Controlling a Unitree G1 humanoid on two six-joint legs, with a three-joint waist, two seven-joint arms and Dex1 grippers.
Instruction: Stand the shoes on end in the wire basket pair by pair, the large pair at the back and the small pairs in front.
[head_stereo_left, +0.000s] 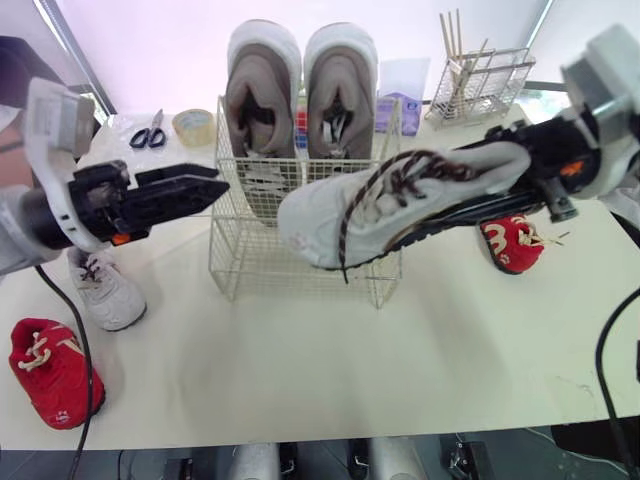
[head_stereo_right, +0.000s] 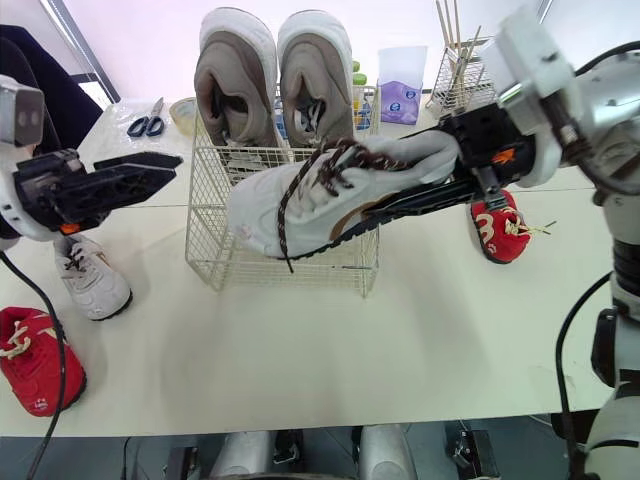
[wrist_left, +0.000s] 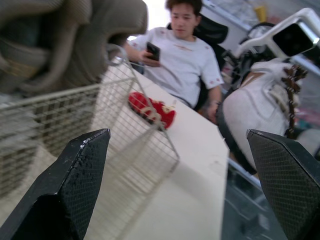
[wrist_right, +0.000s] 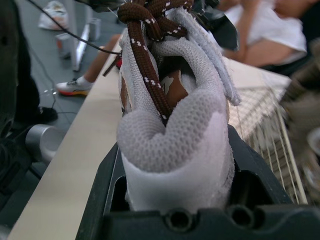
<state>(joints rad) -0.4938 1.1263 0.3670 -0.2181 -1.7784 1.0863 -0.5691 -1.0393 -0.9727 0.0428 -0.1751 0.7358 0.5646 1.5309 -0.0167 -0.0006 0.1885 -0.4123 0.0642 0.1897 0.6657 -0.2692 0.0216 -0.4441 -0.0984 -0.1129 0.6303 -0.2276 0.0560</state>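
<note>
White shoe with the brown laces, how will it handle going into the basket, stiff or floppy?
The white shoe juts out straight held by its heel alone, so probably light and stiff-soled. Its mesh collar bulges in the right gripper, likely squashy. Dangling brown laces may snag the wire basket.

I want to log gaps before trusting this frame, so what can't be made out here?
Eye views: the held white shoe covers much of the front of the wire basket, so its contents there are hidden.
Eye views: the red shoe on the right is partly behind the right gripper.
Left wrist view: the large pair is blurred and cut by the edge.
</note>
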